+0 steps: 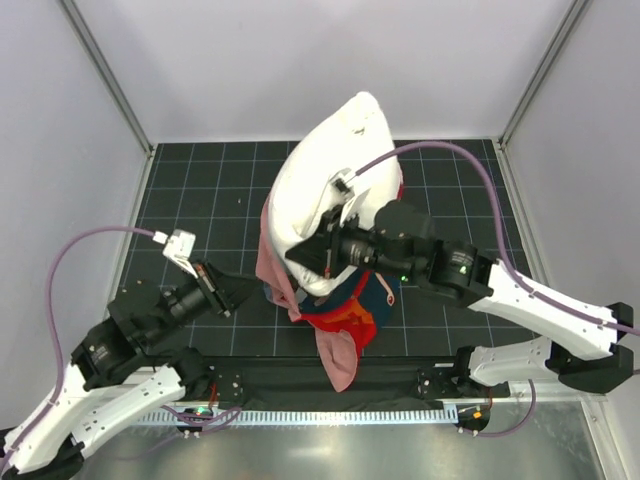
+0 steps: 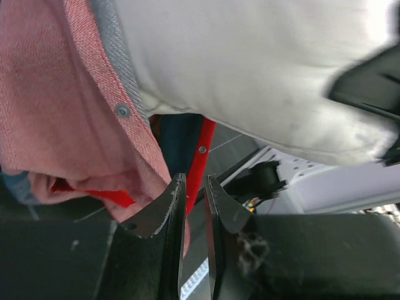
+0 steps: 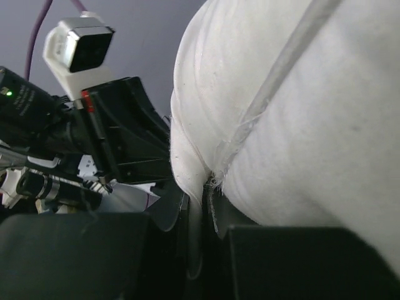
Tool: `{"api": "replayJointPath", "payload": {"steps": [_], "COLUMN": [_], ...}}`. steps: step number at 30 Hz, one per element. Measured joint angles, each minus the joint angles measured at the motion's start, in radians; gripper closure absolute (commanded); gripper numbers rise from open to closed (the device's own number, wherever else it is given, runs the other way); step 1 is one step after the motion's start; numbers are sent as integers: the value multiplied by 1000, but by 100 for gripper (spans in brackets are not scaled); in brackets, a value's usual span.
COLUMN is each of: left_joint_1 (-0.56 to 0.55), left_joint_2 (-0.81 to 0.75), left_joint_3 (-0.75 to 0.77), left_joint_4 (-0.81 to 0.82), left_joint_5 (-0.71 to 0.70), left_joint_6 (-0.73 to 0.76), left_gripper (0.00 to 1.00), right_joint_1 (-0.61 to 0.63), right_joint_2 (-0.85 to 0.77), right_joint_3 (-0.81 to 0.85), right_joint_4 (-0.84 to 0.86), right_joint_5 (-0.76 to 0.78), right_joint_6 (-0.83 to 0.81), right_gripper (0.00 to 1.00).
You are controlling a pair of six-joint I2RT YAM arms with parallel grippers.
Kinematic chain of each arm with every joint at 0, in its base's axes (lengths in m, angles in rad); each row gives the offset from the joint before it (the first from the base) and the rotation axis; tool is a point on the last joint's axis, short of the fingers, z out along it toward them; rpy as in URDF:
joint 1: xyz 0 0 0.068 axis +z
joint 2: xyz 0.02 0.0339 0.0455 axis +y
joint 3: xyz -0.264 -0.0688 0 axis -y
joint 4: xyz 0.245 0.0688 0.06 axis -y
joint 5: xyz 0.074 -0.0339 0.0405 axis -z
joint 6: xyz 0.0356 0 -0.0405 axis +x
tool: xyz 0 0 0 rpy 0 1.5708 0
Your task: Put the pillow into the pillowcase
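The white pillow (image 1: pixel 330 170) is lifted and tilted over the middle of the mat. My right gripper (image 1: pixel 305 257) is shut on a fold of the pillow's lower edge, and the pinched white fabric (image 3: pixel 300 125) fills the right wrist view around the right gripper (image 3: pixel 199 194). The red pillowcase (image 1: pixel 345 320) with its pale pink reverse hangs bunched under the pillow. My left gripper (image 1: pixel 243 290) sits just left of the case. In the left wrist view the left gripper (image 2: pixel 195 178) has its jaws a narrow gap apart with nothing between them, beside the pink pillowcase (image 2: pixel 56 112) and below the pillow (image 2: pixel 250 62).
A black gridded mat (image 1: pixel 200 180) covers the table between white walls and metal corner posts. A perforated rail (image 1: pixel 330 412) runs along the near edge between the arm bases. The left arm's wrist camera (image 3: pixel 78 44) shows close to the pillow.
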Motion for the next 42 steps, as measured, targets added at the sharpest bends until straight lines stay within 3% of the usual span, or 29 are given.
{"api": "replayJointPath", "payload": {"steps": [3,4,6,8,16,23,25,28,33,36,37,39,42], "left_joint_1": [0,0,-1,-1,-1,2,23,88,248,306,313,318,330], "left_joint_2": [-44,-42,-33,-16,211,424,483,564,647,685,695,708,710], "left_joint_3": [-97,-105,-101,-72,154,235,278,327,340,339,339,336,322], "left_joint_4": [-40,-63,-98,-144,-219,-254,-276,-275,-224,-174,-158,-121,-78], "left_joint_5": [-32,-52,-100,-176,-391,-471,-478,-457,-294,-165,-124,-50,25], "left_joint_6": [-3,-3,1,8,93,151,165,192,232,244,249,253,256], "left_gripper": [70,40,22,13,10,10,12,21,40,65,81,98,100], "right_joint_1": [68,97,135,168,213,223,223,224,233,235,235,235,235], "right_joint_2": [26,32,38,39,32,32,30,19,15,15,16,23,59], "right_joint_3": [-11,-17,-23,-28,-44,-45,-46,-48,-51,-52,-53,-50,-11], "right_joint_4": [3,3,3,2,7,5,3,2,0,0,0,0,-16], "right_joint_5": [16,29,56,89,142,164,177,187,182,175,175,175,175], "right_joint_6": [-3,-3,-3,2,18,21,24,29,32,33,33,32,27], "right_gripper": [87,87,86,86,86,86,86,86,86,86,86,84,81]}}
